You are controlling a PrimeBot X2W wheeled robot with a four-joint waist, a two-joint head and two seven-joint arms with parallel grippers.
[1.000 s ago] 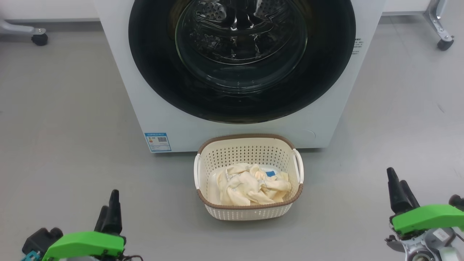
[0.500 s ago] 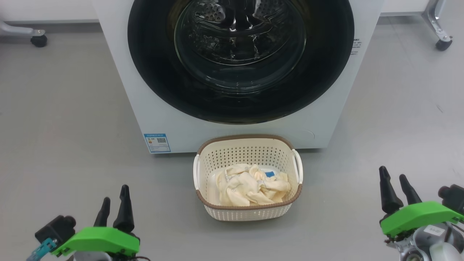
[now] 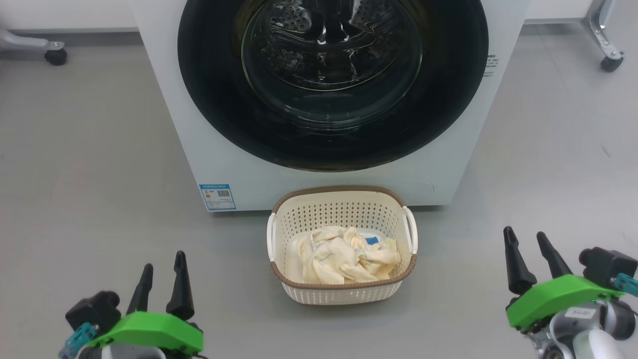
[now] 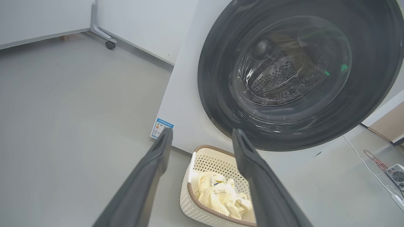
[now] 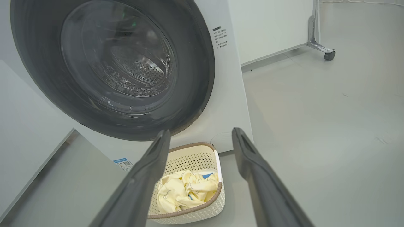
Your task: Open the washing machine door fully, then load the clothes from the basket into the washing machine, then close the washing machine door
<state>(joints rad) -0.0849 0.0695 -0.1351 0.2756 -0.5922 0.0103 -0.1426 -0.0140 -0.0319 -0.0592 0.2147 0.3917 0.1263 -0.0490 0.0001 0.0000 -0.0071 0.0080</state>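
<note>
Looks like the very start of the job. Shows the washing machine door [image 3: 331,75] shut flat on the washing machine [image 3: 239,174], right behind the basket [image 3: 344,294]. Shows no gap round its edge, so counts the first step as not done. Finds the clothes [image 3: 341,259] all inside the basket, in a soft yellow heap with a bit of blue, touched by nothing. Puts the basket on the floor [image 3: 99,199], right up by the white front; hard to tell if touching. Has the left end effector [image 3: 163,262] low and well off to the left of the basket, fingers apart, holding nothing. Has the right end effector [image 3: 524,233] well off to the right of the basket, fingers apart too, holding nothing. Leaves everything to do: pull the door wide open, lift the clothes out of the basket and into the washing machine, then push the door shut. Needs a reach up past the basket first, most likely, to get at the door.
</note>
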